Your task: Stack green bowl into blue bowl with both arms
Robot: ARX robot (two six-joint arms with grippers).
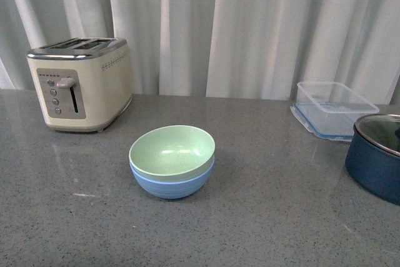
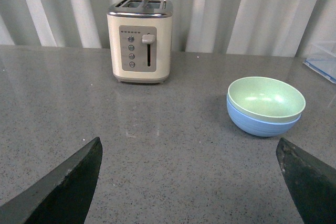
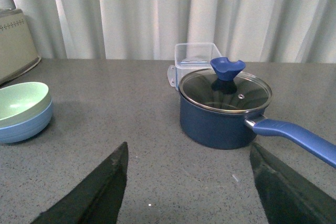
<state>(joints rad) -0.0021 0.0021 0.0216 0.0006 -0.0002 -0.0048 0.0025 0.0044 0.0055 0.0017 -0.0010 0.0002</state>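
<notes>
The green bowl [image 1: 172,149] sits nested inside the blue bowl [image 1: 172,184] near the middle of the grey worktop [image 1: 262,217], upright, its rim just above the blue rim. A cream toaster [image 1: 81,82] stands far left; a clear container [image 1: 334,108] and a navy pot [image 1: 376,154] with a glass lid lie at the right. The left gripper [image 2: 191,182] is spread wide and holds nothing, well short of the bowls. The right gripper [image 3: 194,187] is likewise spread and holds nothing, near the pot.
</notes>
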